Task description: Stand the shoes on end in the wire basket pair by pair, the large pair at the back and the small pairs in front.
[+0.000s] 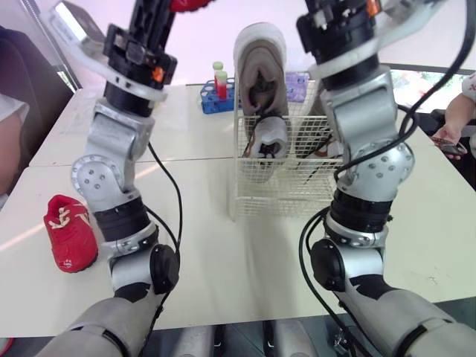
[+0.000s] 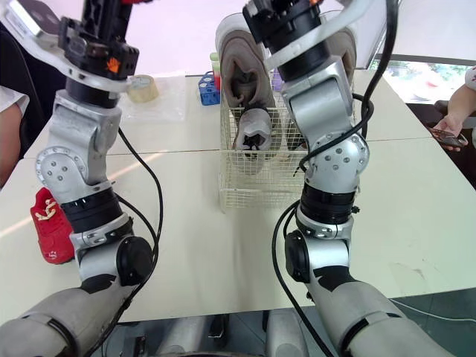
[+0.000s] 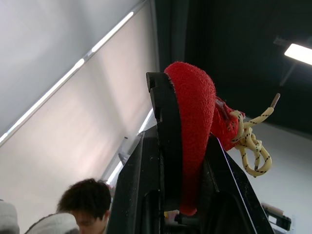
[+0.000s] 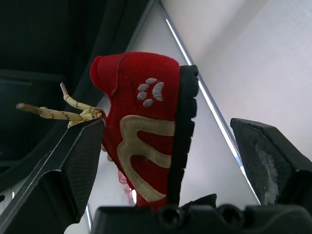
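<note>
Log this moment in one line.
left gripper: shut on red shoe | right gripper: open around it | other red shoe: on table | basket: tan shoe behind, grey shoe in front

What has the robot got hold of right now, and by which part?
A small red shoe, pinched by the left gripper across its sole and upper, with the heel end poking out. The right gripper stands open, clamping nothing.

Silver arms [image 1: 111, 145] carry black joints [image 1: 164, 268] and black cables [image 1: 177, 197].
</note>
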